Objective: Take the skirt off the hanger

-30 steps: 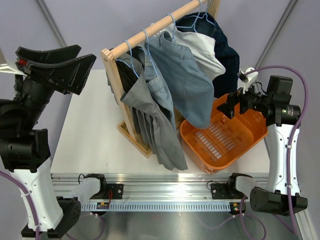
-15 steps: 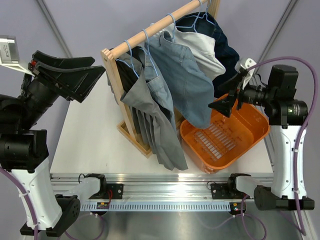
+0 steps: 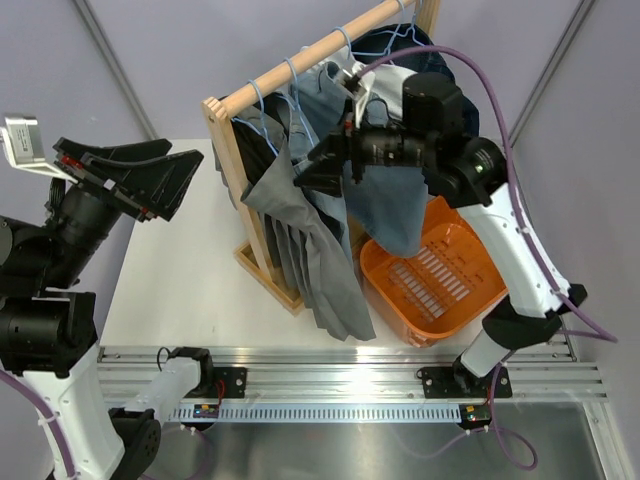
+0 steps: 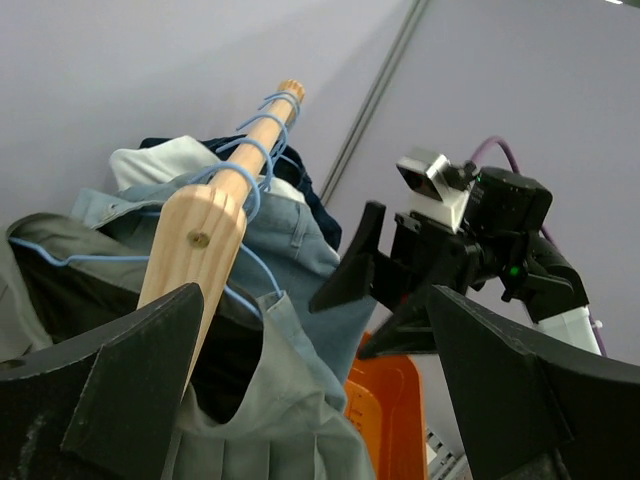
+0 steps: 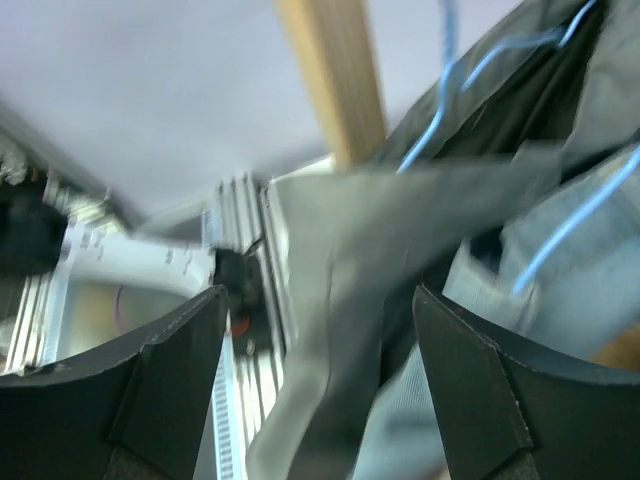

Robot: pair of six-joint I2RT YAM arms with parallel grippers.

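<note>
Grey pleated fabric skirt [image 3: 310, 250] on thin light-blue wire hanger [image 3: 262, 118], hem toward tabletop's [image 3: 180, 270] near edge. Right gripper [image 3: 312, 168] spread, nearing skirt's top. Left gripper [image 3: 180, 180] spread, over left edge.

The tabletop [image 3: 180, 270] is white and flat. A wooden stand [image 3: 262, 268] has its foot on it, near the middle. An orange basket [image 3: 440, 322] sits on the right side, just beside the stand. The grey skirt [image 3: 320, 260] hangs down low by the stand's foot. I cannot tell if its bottom edge touches the tabletop.
</note>
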